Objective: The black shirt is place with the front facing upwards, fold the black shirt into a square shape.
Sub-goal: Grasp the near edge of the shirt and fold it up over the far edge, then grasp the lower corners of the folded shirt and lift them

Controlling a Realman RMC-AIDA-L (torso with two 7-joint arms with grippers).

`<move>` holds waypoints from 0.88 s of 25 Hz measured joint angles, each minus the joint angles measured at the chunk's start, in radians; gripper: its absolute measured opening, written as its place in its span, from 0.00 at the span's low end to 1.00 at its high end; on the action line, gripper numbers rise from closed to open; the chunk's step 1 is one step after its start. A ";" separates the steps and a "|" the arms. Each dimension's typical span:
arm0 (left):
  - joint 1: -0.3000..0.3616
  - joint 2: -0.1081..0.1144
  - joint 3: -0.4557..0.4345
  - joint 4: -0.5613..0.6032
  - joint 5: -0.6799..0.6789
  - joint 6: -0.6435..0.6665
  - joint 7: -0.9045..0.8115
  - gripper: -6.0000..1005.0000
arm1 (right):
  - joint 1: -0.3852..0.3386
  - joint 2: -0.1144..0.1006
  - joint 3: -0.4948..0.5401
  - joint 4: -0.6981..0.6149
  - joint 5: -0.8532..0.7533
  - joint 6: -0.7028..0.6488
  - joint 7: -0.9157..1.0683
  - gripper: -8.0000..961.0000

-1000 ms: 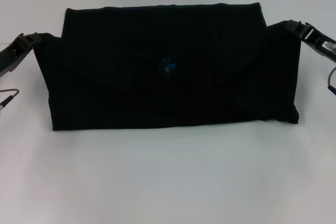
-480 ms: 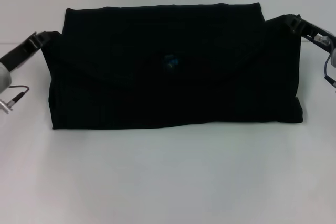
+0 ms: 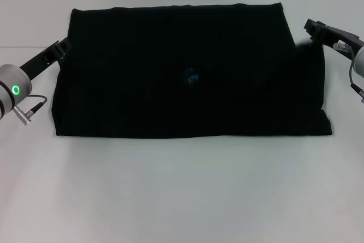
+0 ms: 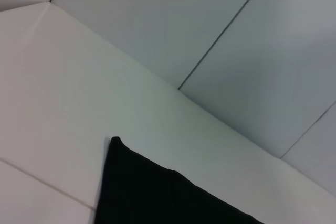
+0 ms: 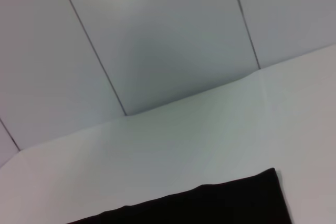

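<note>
Across the middle of your head view, the black shirt [image 3: 190,72] lies folded into a wide band on the white tabletop [image 3: 182,192], a blue neck label [image 3: 191,76] at its centre. Your left claw [image 3: 61,46] is at one upper side edge and your right claw [image 3: 311,28] has just let go of the other; you cannot tell whether the left is clenched

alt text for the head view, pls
A plain black cloth shirt lies folded into a wide rectangle on a white table, a tiny blue label at its middle. The left gripper and right gripper sit at its side edges.
</note>
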 joint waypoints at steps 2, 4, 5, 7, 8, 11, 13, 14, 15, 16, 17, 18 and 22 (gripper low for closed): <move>0.002 -0.003 0.000 0.000 0.000 -0.001 0.002 0.18 | -0.005 0.000 0.000 0.000 0.005 0.004 0.000 0.15; 0.009 -0.004 -0.005 0.000 -0.001 -0.001 -0.001 0.22 | -0.012 -0.001 -0.001 0.000 0.010 0.003 0.003 0.23; 0.014 -0.004 -0.006 0.000 -0.004 0.001 -0.006 0.24 | -0.015 -0.002 -0.003 0.001 0.011 0.001 0.007 0.27; 0.029 -0.002 -0.005 0.000 -0.010 0.021 -0.020 0.28 | -0.027 -0.005 -0.008 0.003 0.012 -0.019 0.021 0.34; 0.042 0.003 -0.002 0.000 -0.013 0.055 -0.030 0.30 | -0.033 -0.006 -0.009 0.004 0.011 -0.031 0.029 0.39; 0.086 0.033 0.014 0.000 -0.008 0.180 -0.087 0.42 | -0.066 -0.016 -0.024 0.006 -0.001 -0.122 0.076 0.52; 0.118 0.063 0.057 0.001 -0.004 0.261 -0.169 0.51 | -0.095 -0.028 -0.059 0.003 -0.012 -0.209 0.116 0.61; 0.131 0.078 0.088 0.001 -0.002 0.287 -0.206 0.56 | -0.111 -0.037 -0.082 0.001 -0.017 -0.262 0.136 0.65; 0.152 0.104 0.145 0.002 -0.003 0.331 -0.278 0.60 | -0.126 -0.047 -0.114 -0.001 -0.023 -0.313 0.154 0.69; 0.165 0.123 0.192 0.003 -0.002 0.357 -0.330 0.64 | -0.138 -0.057 -0.141 -0.002 -0.028 -0.355 0.169 0.73; 0.176 0.140 0.233 0.003 -0.002 0.376 -0.371 0.68 | -0.151 -0.067 -0.174 -0.002 -0.035 -0.400 0.183 0.77; 0.191 0.165 0.300 0.003 -0.002 0.399 -0.430 0.72 | -0.161 -0.077 -0.204 -0.002 -0.048 -0.444 0.196 0.82; 0.221 0.208 0.437 0.027 0.024 0.454 -0.517 0.82 | -0.191 -0.099 -0.285 -0.012 -0.119 -0.577 0.213 0.83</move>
